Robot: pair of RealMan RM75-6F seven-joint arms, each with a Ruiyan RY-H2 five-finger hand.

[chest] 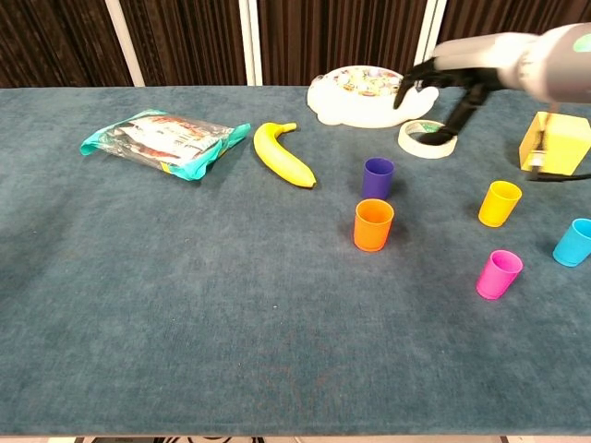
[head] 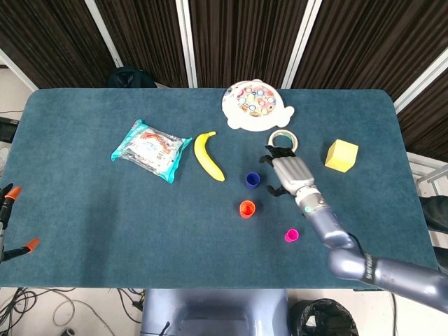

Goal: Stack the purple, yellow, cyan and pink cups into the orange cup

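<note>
The orange cup (head: 246, 208) (chest: 373, 224) stands upright near the table's middle, with the purple cup (head: 253, 180) (chest: 377, 178) just behind it. To the right stand the yellow cup (chest: 500, 203), the pink cup (head: 291, 235) (chest: 499, 273) and the cyan cup (chest: 574, 242). In the head view my right arm hides the yellow and cyan cups. My right hand (head: 288, 173) (chest: 454, 77) hovers above the table right of the purple cup, fingers apart and holding nothing. My left hand shows only at the left edge of the head view.
A banana (head: 208, 156) (chest: 284, 154) lies left of the purple cup, and a snack bag (head: 151, 150) (chest: 162, 140) lies further left. A white toy dish (head: 255, 105), a tape roll (chest: 428, 138) and a yellow cube (head: 341, 155) (chest: 553, 143) sit behind the cups.
</note>
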